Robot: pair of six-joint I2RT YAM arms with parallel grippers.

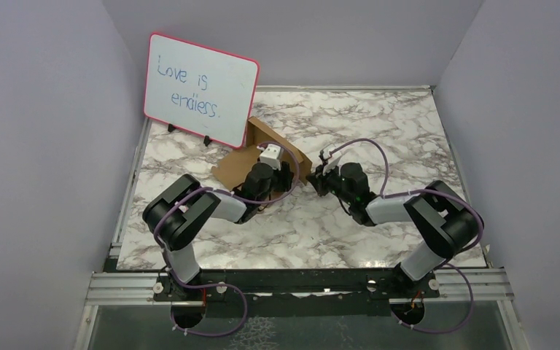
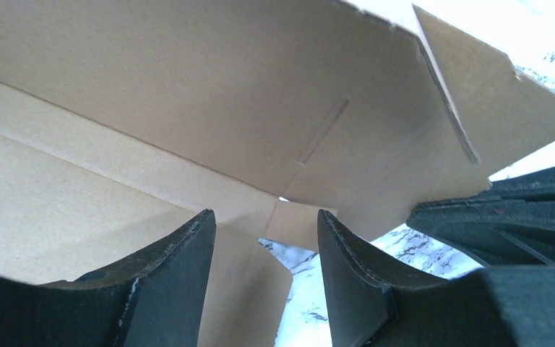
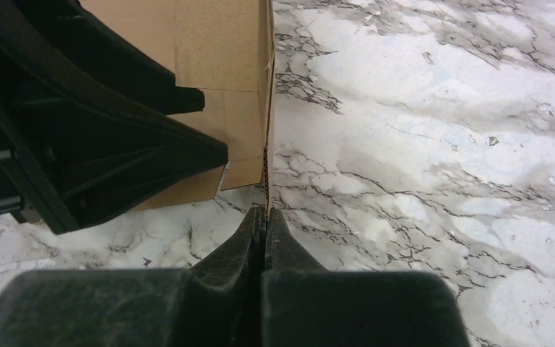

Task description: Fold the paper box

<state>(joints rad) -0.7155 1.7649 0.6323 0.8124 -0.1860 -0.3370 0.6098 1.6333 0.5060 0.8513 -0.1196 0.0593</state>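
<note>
**A:** How does the paper box (image 1: 242,157) look?

**B:** Plain brown corrugated card, only half formed. One long wall stands upright with a narrow slot cut in it, the base panel lies flat, and notched flaps splay at the corner. It sits back of the middle of the marble bench (image 1: 379,124), just in front of the whiteboard (image 1: 200,87).

**A:** How many of each?

**B:** One box, one pink-framed whiteboard, two arms.

**A:** And the fingers?

**B:** The left fingers (image 2: 166,289) are spread apart inside the raised wall, low over the base near its corner. They grasp nothing, and a small flap shows beyond the gap. The right fingers (image 3: 264,238) are clenched flat together, with their tips against the lower end of the wall's upright edge. I can't tell whether any card is caught between them.
</note>
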